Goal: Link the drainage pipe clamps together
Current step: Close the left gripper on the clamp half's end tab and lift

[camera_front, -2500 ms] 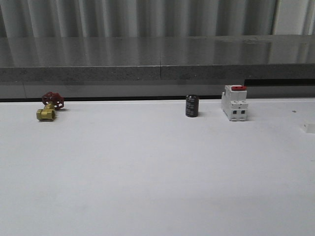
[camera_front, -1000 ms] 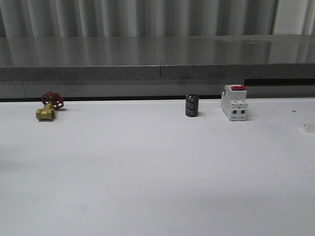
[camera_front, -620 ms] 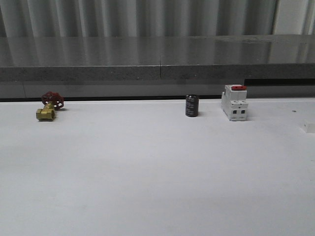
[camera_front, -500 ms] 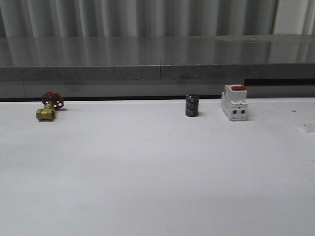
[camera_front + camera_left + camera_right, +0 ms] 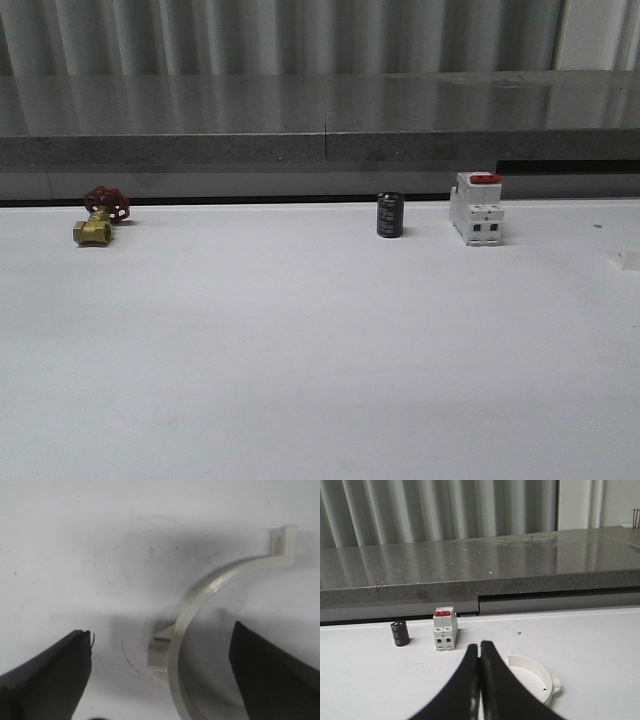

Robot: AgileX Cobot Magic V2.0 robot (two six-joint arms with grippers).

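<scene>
Your white table point(image 5: 300, 350) lies broad and bare across its near half, with a grey stone ledge point(image 5: 320, 115) walling off the far edge. Along that edge stand a white breaker with red switch point(image 5: 476, 208), a brass valve with red handwheel point(image 5: 100, 216) and a black cylinder point(image 5: 390, 215). Your left pincer point(image 5: 160, 675) is spread wide over one clamp half point(image 5: 200, 630), which lies flat between its fingers, touching neither; its lower arc is cut off. Your right pincer point(image 5: 480, 652) is pressed closed on nothing, the other clamp half point(image 5: 537, 677) just beyond it, partly hidden behind its fingers.
</scene>
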